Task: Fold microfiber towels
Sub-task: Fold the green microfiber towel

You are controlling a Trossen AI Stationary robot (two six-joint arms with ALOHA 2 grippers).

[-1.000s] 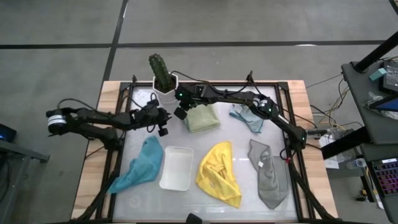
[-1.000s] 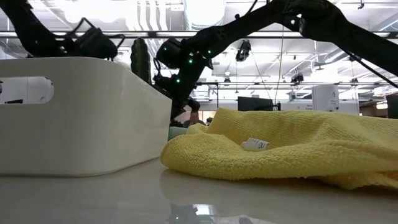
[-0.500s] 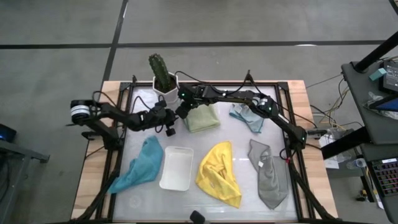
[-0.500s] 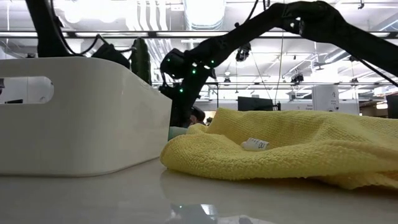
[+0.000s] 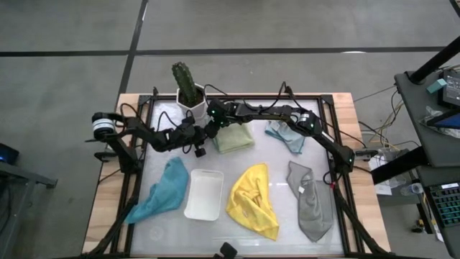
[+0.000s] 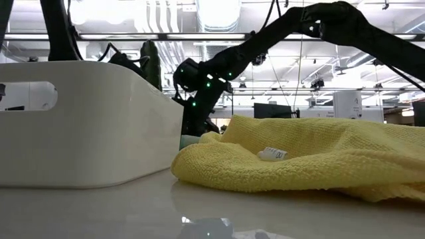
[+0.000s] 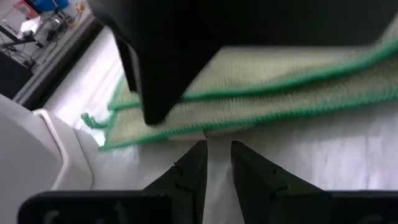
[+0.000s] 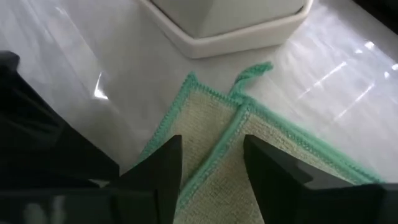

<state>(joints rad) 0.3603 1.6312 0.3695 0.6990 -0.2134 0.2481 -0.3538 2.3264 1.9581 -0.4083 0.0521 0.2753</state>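
Top-down view of a white table w/ two dark robot arms meeting at the far centre. Right gripper (image 8: 211,168) hovers over the corner of a folded pale green towel (image 5: 234,137), fingers parted, holding nothing. Left gripper (image 7: 216,163) sits just left of that towel, fingers nearly together w/ a thin gap, empty. Blue towel (image 5: 285,135) far right; teal towel (image 5: 164,191), white tray (image 5: 204,195), yellow towel (image 5: 253,199), grey towel (image 5: 310,203) along the near side
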